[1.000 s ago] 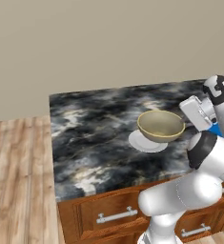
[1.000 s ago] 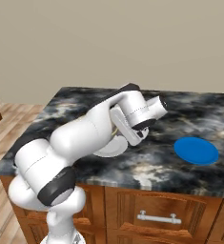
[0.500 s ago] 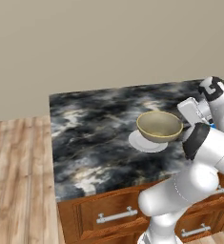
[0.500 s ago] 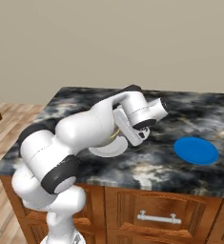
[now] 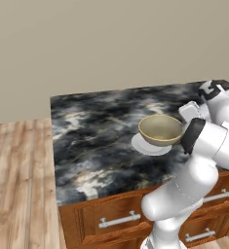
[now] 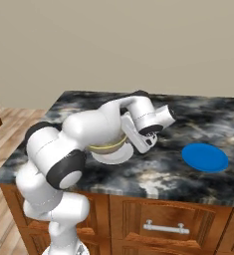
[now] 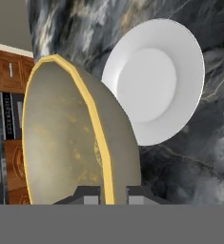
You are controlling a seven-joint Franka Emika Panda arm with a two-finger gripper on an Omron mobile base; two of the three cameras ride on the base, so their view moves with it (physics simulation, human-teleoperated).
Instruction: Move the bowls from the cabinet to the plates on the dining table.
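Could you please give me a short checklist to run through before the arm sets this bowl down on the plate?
1. Grip: the gripper is shut on the rim of the bowl, one finger inside and one outside: ok.
2. Bowl attitude: upright, opening upward in the left base view: ok.
3. Target: the white plate is bare and lies flat on the dining table: ok.
4. Alignment: the bowl hangs above the plate and overlaps it; whether it is centred: cannot tell.
5. Height: the bowl is not yet on the plate; exact gap: cannot tell.
6. Second target: the blue plate is bare, apart to one side: ok.
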